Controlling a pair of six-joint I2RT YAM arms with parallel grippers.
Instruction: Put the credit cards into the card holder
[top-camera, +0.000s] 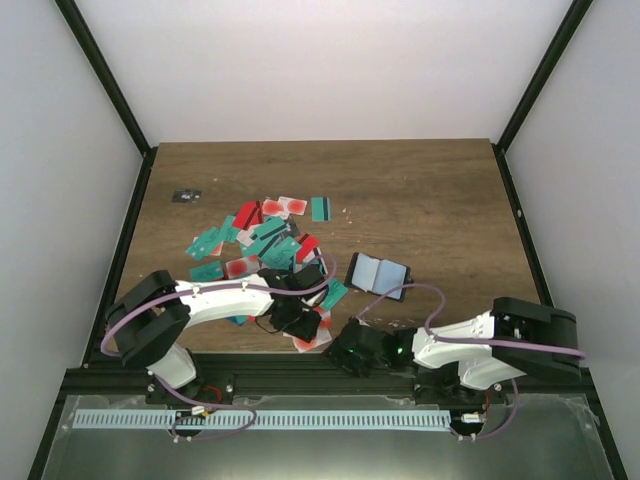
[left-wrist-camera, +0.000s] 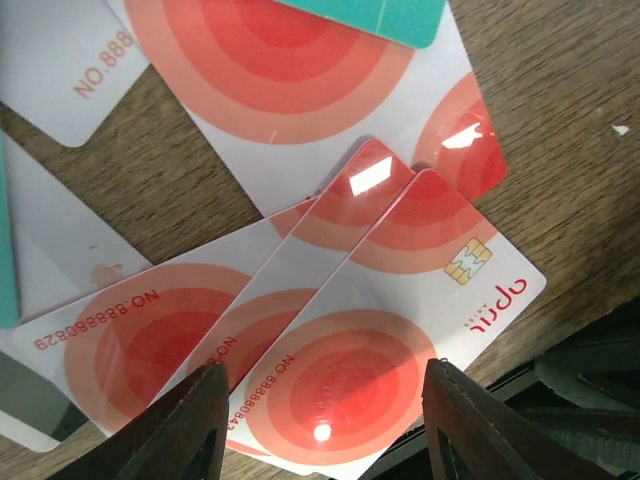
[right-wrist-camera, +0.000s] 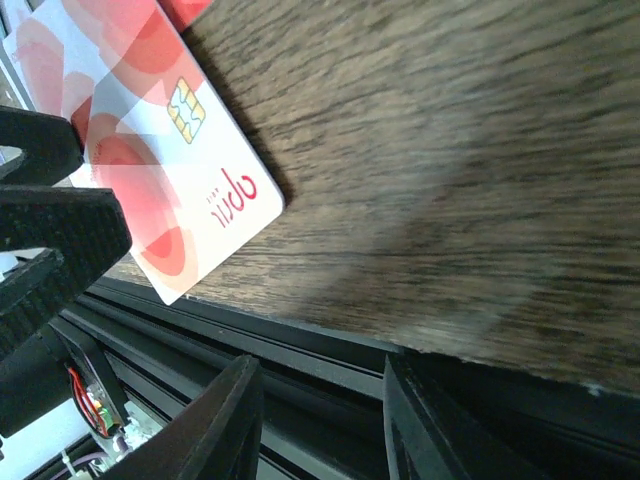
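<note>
The left hand (left-wrist-camera: 322, 410), jaws apart, hovers over fanned white cards with red circles (left-wrist-camera: 340, 330) at the 5 o'clock edge of the teal, red and white plastic credit cards (top-camera: 265, 240). The small black card holder (top-camera: 378, 274) lies open at the pile's 3 o'clock. The right hand (right-wrist-camera: 320, 395), open and empty, hangs over the near edge of the brown wooden table (right-wrist-camera: 450, 200).

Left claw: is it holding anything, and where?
Cannot be told. The left gripper straddles the top card across its long edges, at the end away from the chip; contact is unclear.
</note>
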